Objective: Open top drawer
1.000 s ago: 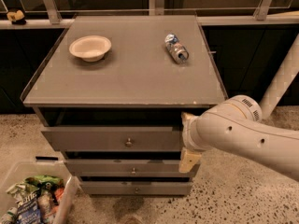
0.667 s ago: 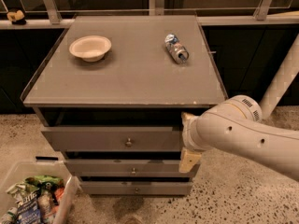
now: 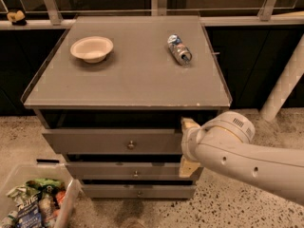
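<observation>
The top drawer [image 3: 104, 141] is the widest of three grey drawers under the grey cabinet top [image 3: 128, 75]. It has a small round metal knob [image 3: 131, 145] at its centre. A dark gap shows above its front. My gripper [image 3: 186, 146] is at the drawer's right end, to the right of the knob and apart from it. Its two tan fingertips [image 3: 189, 124] stand one above the other and spread apart, with nothing between them. My white arm [image 3: 247, 163] comes in from the lower right and hides the drawers' right ends.
Two slimmer drawers [image 3: 133, 173] lie below. A white bowl [image 3: 91, 48] and a lying can [image 3: 179, 49] sit on the cabinet top. A clear bin of packets [image 3: 33, 205] stands on the floor at lower left. A white post [image 3: 285, 82] stands at right.
</observation>
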`<action>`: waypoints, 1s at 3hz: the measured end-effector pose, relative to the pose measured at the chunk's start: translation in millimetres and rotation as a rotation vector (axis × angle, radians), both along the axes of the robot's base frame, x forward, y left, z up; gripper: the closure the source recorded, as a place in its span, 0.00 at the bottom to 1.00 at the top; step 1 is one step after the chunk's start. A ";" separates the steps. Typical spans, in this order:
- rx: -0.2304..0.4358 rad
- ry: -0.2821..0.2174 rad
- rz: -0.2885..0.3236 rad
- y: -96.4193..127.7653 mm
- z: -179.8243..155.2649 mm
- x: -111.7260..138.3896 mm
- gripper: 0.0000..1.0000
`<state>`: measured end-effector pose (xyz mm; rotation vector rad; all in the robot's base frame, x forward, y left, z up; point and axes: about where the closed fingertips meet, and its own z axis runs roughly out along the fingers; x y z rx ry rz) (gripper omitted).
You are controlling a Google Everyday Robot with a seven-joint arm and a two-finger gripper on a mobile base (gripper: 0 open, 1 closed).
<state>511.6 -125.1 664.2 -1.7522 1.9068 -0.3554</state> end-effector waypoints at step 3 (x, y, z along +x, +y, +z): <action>-0.056 0.062 0.088 22.4 -59.3 28.5 0.00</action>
